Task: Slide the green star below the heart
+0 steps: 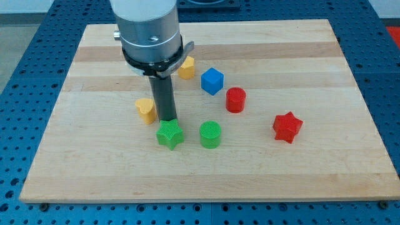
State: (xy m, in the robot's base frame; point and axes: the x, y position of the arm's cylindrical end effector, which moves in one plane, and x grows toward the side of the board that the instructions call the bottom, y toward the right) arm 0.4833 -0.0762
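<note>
My tip point(167, 119) is a bare rod holding nothing, touching the top edge of the green star point(170, 135), with the yellow heart point(146, 110) just to its left. Right of it stands a green cylinder point(210, 134); farther right are a red star point(287, 127) and red cylinder point(235, 100), and above-right a blue cube point(212, 80) and a second yellow block point(186, 67). That makes two green, two red, two yellow and one blue on the wooden board point(94, 169).
</note>
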